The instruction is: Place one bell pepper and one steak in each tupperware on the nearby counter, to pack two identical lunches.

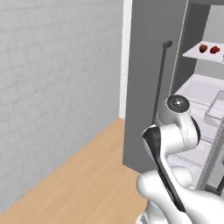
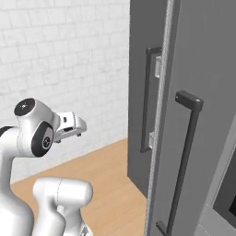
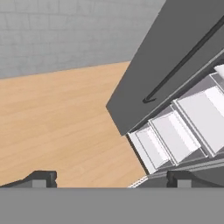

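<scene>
On the fridge shelf (image 1: 192,53), two bell peppers (image 1: 208,49) side by side; fingers (image 3: 41,179) wide.

Both base views look forward from behind the arm at the open fridge door (image 1: 146,83), at 4 o'clock in the left and 3 o'clock in the right, while the hand view looks steeply down on it and the wood floor (image 3: 57,118).

Two red bell peppers (image 1: 208,49), dark grey fridge door (image 1: 144,87), tan wooden floor (image 1: 87,179), white brick wall (image 1: 52,87).

a dark grey fridge door (image 1: 146,87) stands open beside a white brick wall (image 1: 57,87); pale shelves (image 3: 175,135) show inside; wooden floor (image 3: 57,122) below
</scene>
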Robot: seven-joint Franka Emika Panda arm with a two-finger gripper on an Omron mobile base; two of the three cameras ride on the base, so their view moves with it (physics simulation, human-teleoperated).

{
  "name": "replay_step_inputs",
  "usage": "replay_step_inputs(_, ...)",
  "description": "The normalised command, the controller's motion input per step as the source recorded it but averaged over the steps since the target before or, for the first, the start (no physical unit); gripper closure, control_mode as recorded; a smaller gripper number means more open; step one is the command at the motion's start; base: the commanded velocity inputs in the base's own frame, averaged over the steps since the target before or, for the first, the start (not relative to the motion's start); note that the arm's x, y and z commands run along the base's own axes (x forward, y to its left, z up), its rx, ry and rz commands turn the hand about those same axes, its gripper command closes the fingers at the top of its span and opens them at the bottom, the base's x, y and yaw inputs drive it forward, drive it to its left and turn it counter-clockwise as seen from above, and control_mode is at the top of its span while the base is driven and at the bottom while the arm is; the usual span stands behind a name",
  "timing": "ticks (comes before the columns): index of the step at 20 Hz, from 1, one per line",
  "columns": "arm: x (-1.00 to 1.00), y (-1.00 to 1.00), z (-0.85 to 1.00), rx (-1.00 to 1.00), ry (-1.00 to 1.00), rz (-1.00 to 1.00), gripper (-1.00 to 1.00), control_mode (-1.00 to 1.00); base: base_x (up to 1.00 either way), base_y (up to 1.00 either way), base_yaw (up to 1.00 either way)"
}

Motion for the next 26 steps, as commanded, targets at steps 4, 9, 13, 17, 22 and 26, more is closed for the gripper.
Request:
replay_step_inputs(4, 0.00, 0.00, 0.00, 0.00, 0.00, 0.00, -1.00, 1.00, 0.41, 0.09, -0.19)
replay_step_inputs(9, 0.00, 0.00, 0.00, 0.00, 0.00, 0.00, -1.00, 1.00, 0.77, 0.00, -0.39)
replay_step_inputs(13, 0.00, 0.00, 0.00, 0.00, 0.00, 0.00, -1.00, 1.00, 1.00, 0.18, -0.54)
replay_step_inputs(17, 0.00, 0.00, 0.00, 0.00, 0.00, 0.00, -1.00, 1.00, 0.74, 0.39, -0.50)
replay_step_inputs(22, 0.00, 0.00, 0.00, 0.00, 0.00, 0.00, -1.00, 1.00, 0.21, -0.04, -0.45)
replay_step_inputs(26, 0.00, 0.00, 0.00, 0.00, 0.00, 0.00, -1.00, 1.00, 0.06, -0.16, -0.41)
